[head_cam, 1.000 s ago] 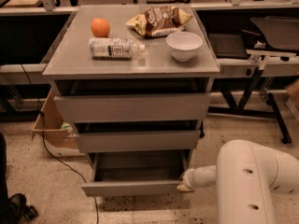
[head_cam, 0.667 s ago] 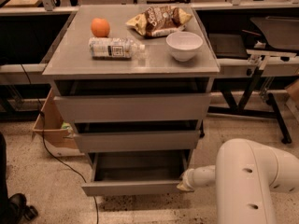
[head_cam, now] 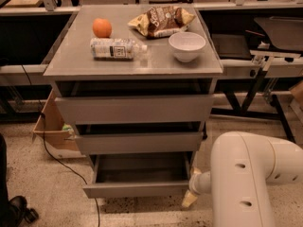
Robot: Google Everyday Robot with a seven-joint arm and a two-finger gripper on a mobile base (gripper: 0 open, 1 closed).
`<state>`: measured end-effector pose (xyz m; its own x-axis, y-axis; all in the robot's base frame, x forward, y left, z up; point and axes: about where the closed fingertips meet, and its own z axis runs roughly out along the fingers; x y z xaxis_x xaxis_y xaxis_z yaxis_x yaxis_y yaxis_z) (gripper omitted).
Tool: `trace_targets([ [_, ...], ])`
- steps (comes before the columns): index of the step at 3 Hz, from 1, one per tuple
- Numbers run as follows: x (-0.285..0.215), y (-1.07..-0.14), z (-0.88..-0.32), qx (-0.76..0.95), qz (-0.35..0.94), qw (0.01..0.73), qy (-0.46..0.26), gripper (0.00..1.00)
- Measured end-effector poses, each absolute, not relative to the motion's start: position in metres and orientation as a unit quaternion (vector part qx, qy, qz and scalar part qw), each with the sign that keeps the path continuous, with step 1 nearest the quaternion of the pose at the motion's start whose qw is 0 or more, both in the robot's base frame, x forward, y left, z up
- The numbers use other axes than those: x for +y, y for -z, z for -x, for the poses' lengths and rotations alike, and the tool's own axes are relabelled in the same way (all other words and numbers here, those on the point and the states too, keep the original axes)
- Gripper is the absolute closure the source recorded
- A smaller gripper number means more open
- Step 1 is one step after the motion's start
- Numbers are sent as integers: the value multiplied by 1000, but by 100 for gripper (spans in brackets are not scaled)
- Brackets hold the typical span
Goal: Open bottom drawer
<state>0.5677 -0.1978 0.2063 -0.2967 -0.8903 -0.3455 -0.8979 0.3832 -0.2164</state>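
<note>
The bottom drawer [head_cam: 135, 189] stands pulled out, lower centre; the gripper [head_cam: 190, 198] sits by its panel's right end, perhaps touching; its fingers are spread.

- The gripper [head_cam: 190, 198] sits at the right front corner of the bottom drawer [head_cam: 137, 189]; we see its pale fingers, spread apart.
- The arm runs off the bottom and right edges.
- The cabinet [head_cam: 135, 109] hides part of the cardboard box [head_cam: 49, 126].
- We cannot read the bottle [head_cam: 116, 48] label.
- The left edge cuts off the shoe [head_cam: 14, 209].
</note>
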Motion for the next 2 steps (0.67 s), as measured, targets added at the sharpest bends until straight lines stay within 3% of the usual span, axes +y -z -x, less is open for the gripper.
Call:
trace_targets([
  [2, -194, -254, -591, 799, 549, 244, 17, 42],
])
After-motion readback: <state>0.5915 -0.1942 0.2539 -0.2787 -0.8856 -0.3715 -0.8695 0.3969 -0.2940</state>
